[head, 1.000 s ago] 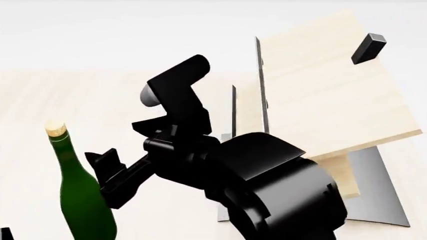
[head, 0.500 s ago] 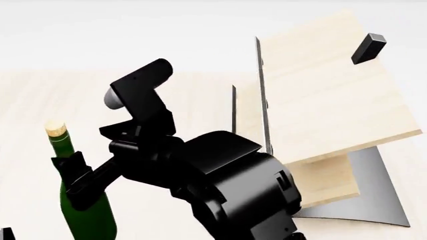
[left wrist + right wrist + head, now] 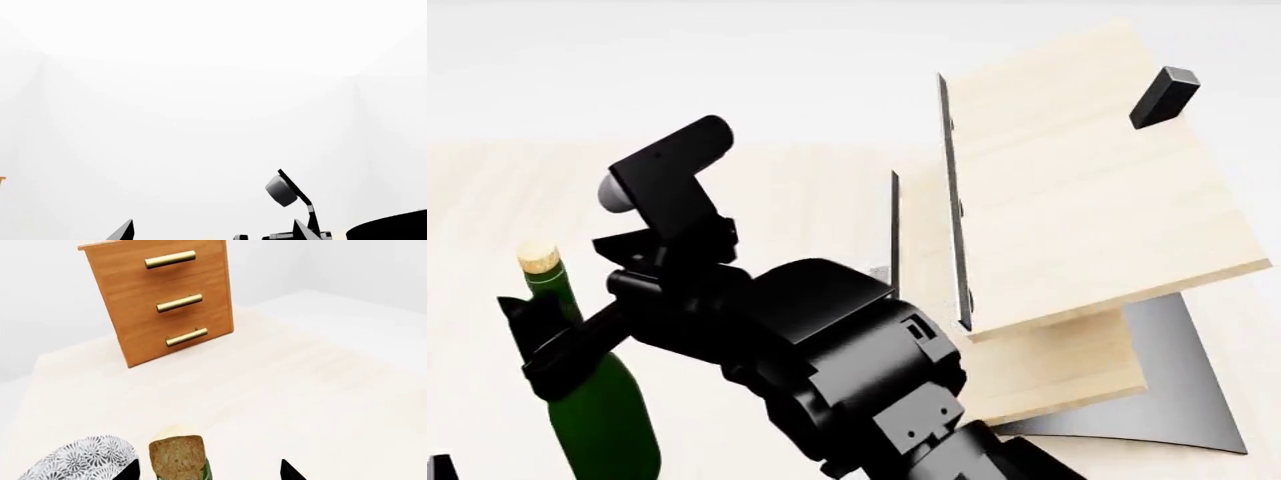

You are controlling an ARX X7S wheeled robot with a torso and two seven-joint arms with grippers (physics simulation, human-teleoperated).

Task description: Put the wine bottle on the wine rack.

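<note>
Right arm: its bulky black links fill the nearest part of the head view, reaching leftward toward the bottle.
Right gripper (image 3: 547, 345): its fingers stand apart in the right wrist view, one on each side of the cork; it seems set around the neck, but whether the pads touch glass cannot be told.
Wine bottle (image 3: 594, 415): upright on the pale wooden table (image 3: 787, 190), at the left of the head view, well apart from the rack.
Left gripper (image 3: 213, 231): only two dark tips show against blank white; its opening cannot be judged.
Wine rack (image 3: 1068, 200): slanted boards to the right, nothing lying on them.
Progress: early; grasp, lift and carry all remain.
Room: open tabletop lies between bottle and rack; the boards' thin black edges face the approach.
Cabinet (image 3: 163, 300): far behind, out of the path.
</note>
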